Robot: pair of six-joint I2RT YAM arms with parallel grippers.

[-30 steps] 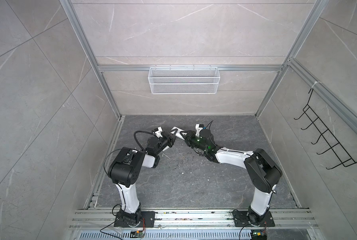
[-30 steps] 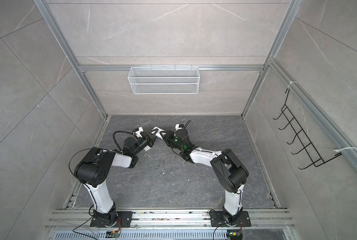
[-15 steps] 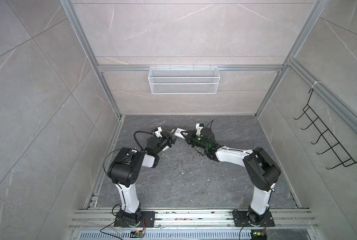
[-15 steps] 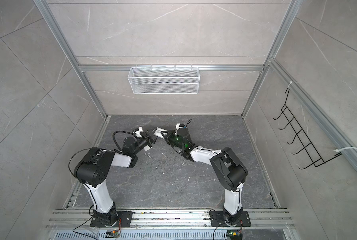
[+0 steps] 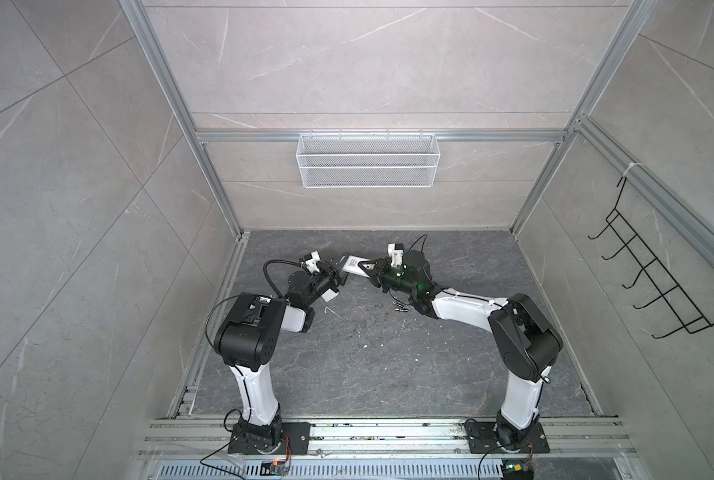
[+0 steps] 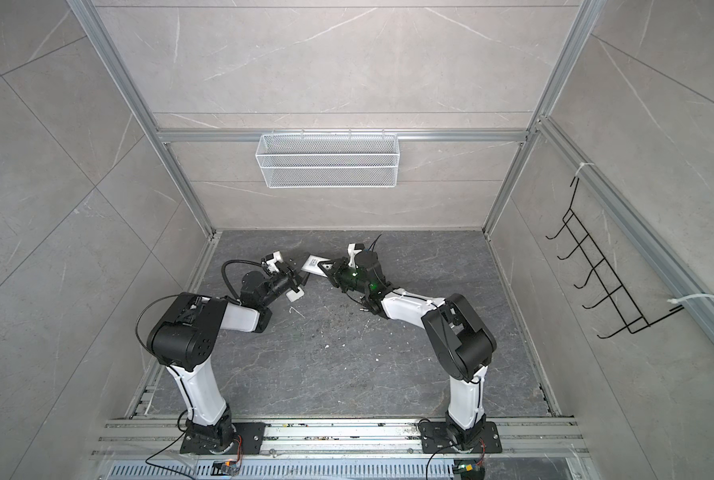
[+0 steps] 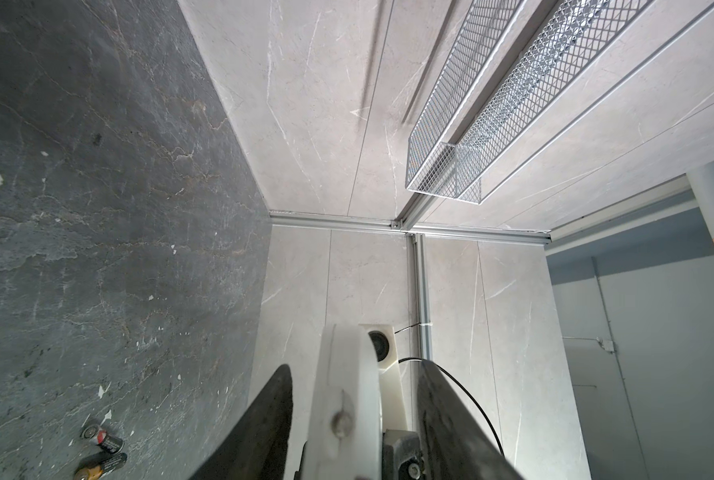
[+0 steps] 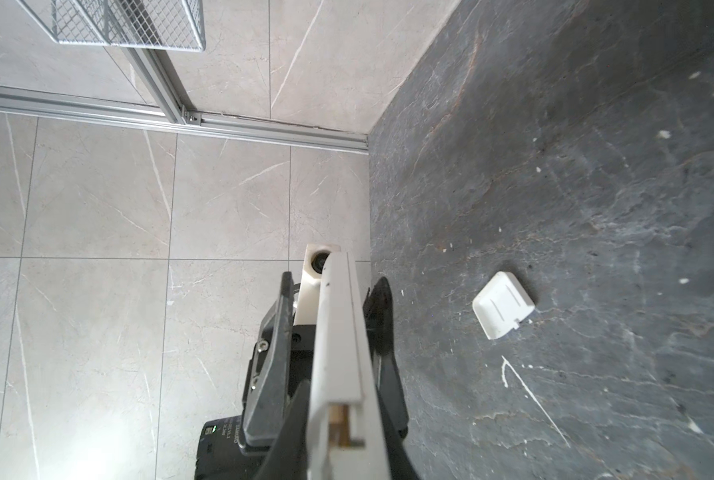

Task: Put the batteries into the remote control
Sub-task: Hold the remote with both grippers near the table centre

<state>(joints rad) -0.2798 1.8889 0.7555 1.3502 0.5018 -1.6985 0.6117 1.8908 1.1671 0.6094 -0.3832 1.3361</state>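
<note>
Floor (image 5: pixel 368 365) dark slate, flecked white, batteries (image 7: pixel 107 441) on it; walls (image 5: pixel 347 62) pale tile.

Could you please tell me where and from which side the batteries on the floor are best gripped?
Grip each of the batteries across the middle of its barrel, coming straight down from above with the jaws astride its width. They lie flat on the floor, slim and round, close together, so take one at a time.

Robot lab test cell, by the look of it: two arms (image 5: pixel 255 328) are bolted to a rail (image 5: pixel 388 434), tiled walls (image 5: pixel 347 62) are boxed in by aluminium framing (image 5: pixel 368 136), and a mesh basket (image 5: pixel 368 166) and hook rack (image 5: pixel 658 286) are hung on them.
</note>
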